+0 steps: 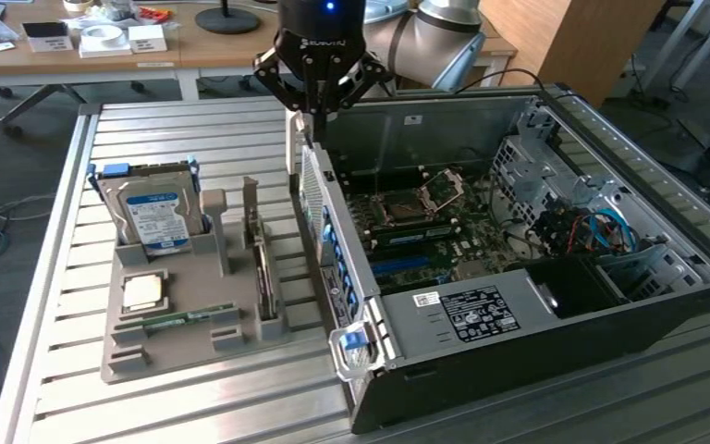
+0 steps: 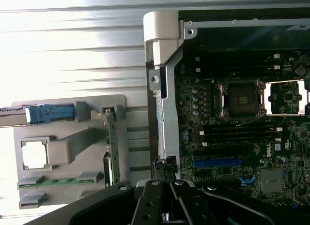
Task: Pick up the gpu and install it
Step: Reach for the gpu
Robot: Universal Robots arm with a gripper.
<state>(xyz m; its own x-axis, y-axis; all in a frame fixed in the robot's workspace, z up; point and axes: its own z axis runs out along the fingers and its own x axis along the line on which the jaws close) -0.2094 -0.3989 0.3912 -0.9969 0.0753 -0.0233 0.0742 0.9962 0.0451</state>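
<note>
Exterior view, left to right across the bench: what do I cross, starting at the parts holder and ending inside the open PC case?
Hard drive → gpu, standing on edge → CPU socket on the motherboard → blue cables.

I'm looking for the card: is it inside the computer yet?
No, the card stands in the gray tray beside the computer.

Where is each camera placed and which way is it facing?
Exterior view: off the arm, raised, looking down across the table at the computer case; arm and gripper show.
Wrist view: on the wrist, looking down past the gripper at the case's edge.
Shared: the gpu, holder and motherboard.
</note>
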